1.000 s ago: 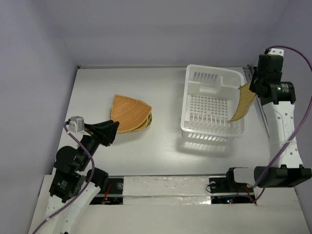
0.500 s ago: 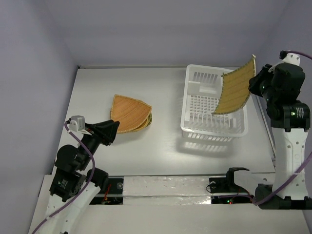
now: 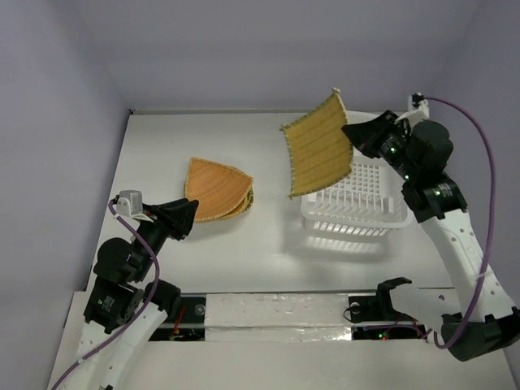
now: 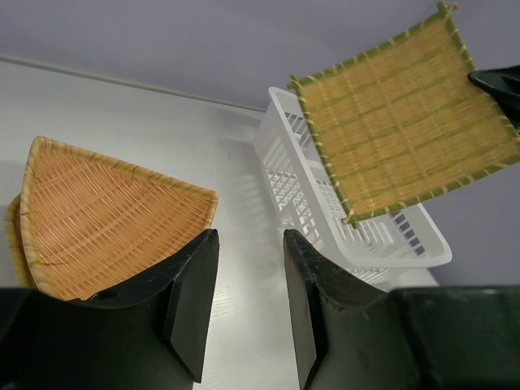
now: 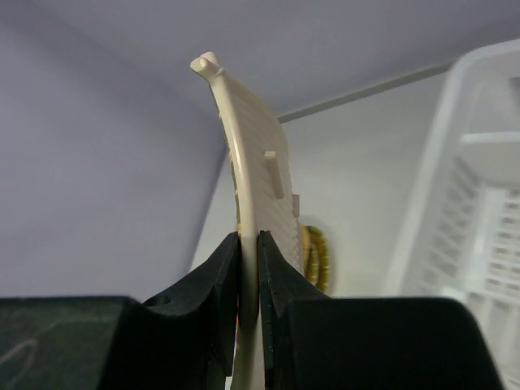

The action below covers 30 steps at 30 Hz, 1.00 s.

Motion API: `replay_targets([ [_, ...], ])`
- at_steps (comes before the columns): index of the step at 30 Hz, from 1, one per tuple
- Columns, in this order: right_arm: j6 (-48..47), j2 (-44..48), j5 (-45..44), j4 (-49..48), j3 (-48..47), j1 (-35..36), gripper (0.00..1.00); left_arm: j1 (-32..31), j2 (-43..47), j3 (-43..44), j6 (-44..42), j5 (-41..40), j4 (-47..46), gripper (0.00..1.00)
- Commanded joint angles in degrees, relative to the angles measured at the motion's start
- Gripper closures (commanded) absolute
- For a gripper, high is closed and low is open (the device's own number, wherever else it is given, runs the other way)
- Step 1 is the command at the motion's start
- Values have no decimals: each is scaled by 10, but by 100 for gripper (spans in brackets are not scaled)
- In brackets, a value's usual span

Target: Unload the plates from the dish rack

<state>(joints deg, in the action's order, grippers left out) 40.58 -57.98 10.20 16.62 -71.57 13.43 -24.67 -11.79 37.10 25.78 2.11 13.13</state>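
Note:
My right gripper (image 3: 351, 135) is shut on the edge of a yellow-tan woven plate (image 3: 318, 144), held up in the air over the left side of the white dish rack (image 3: 354, 213). From the right wrist the plate (image 5: 248, 162) shows edge-on between the fingers (image 5: 223, 276). The left wrist view has the same plate (image 4: 404, 114) floating above the rack (image 4: 357, 236). A stack of plates (image 3: 215, 188) lies on the table to the left, also seen from the left wrist (image 4: 97, 219). My left gripper (image 3: 188, 213) stands open just near the stack, nothing between its fingers.
The white table (image 3: 268, 236) is walled by pale purple panels at the back and sides. The rack stands at the right back part of the table. A metal strip with the arm bases (image 3: 276, 313) runs along the near edge.
The right arm lifted the plate out of the rack's right side and swung it up and left over the rack. The left arm has stayed still.

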Motion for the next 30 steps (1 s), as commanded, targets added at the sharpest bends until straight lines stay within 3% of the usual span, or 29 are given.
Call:
replay_targets([
  [1, 121, -13, 32, -268, 36, 40, 100, 1, -15, 4, 3, -11, -19, 65],
  [10, 237, -169, 5, -445, 45, 158, 100, 7, -19, 7, 6, -15, -13, 65],
  [14, 280, -251, -12, -514, 30, 204, 100, 21, 10, 14, 6, -57, -5, 66],
  [19, 320, -328, -25, -586, 14, 229, 100, 26, 62, 9, 12, -80, -10, 64],
  [30, 412, -455, -54, -684, 9, 280, 100, 48, 33, 9, 9, -64, -10, 64],
])
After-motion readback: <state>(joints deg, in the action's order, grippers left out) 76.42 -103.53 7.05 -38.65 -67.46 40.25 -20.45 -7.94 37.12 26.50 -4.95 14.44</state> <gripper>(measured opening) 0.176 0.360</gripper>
